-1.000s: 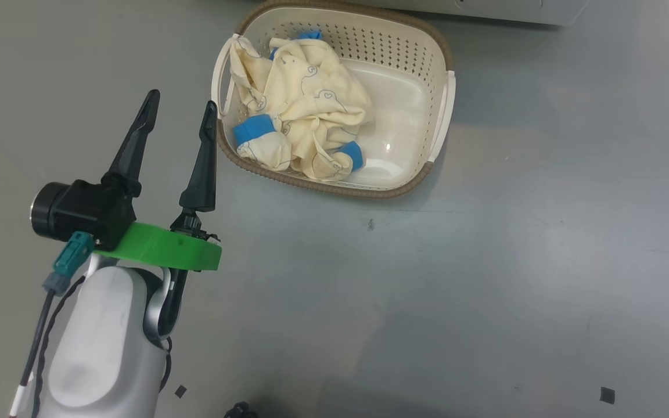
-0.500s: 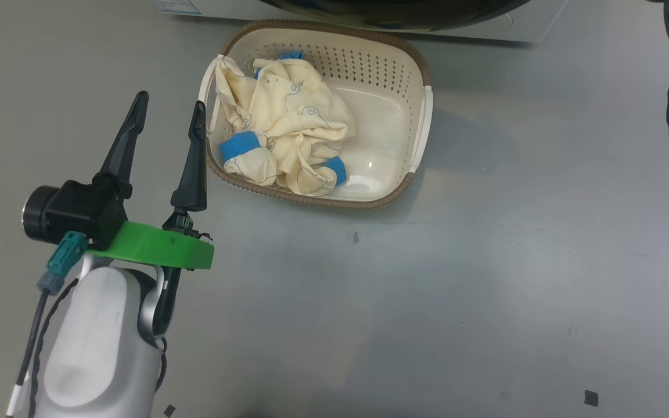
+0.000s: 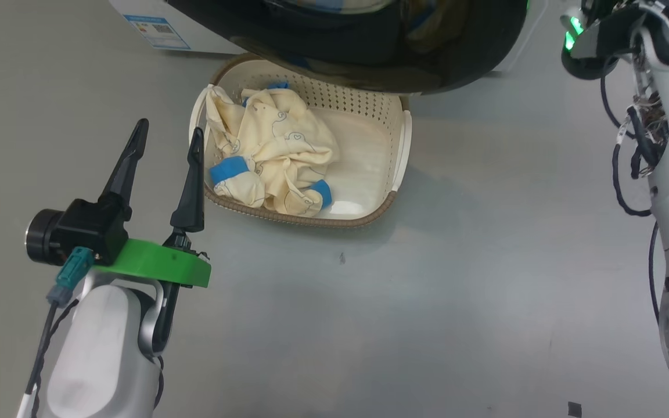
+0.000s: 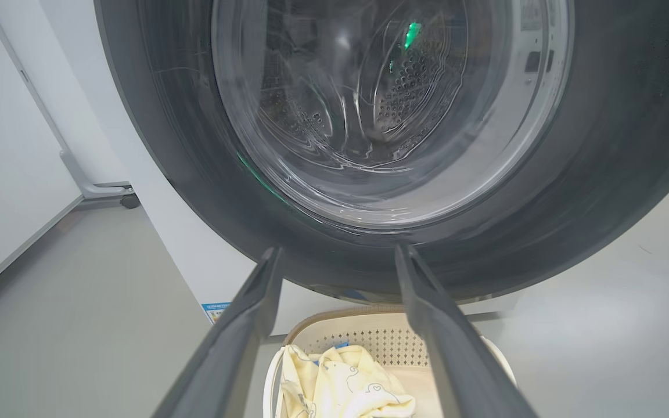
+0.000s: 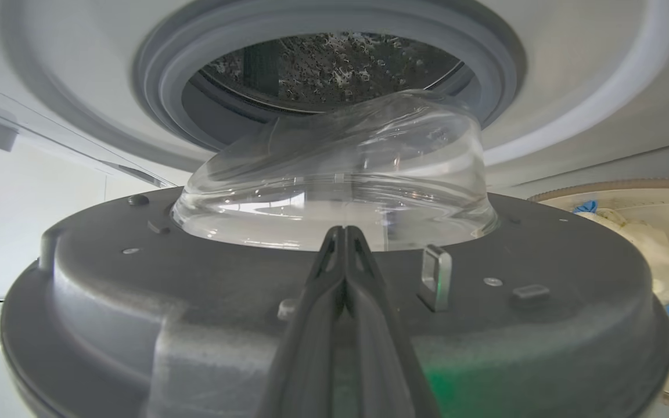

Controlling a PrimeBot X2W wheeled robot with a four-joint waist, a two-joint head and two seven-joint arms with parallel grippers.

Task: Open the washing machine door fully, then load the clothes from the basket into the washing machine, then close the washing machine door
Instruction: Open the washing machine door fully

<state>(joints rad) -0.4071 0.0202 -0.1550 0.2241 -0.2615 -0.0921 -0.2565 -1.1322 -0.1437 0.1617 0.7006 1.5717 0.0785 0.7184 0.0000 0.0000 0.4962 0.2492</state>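
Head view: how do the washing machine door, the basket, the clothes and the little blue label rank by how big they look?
1. washing machine door: widest, but cropped by the frame and nearer the camera, so first place is unsure
2. basket
3. clothes
4. blue label

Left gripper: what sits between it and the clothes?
Head view: the basket has its left wall between the open left gripper and the clothes; nothing else lies there.

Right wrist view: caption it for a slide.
Shut right gripper at the inner face of the open washing machine door, steel drum beyond.
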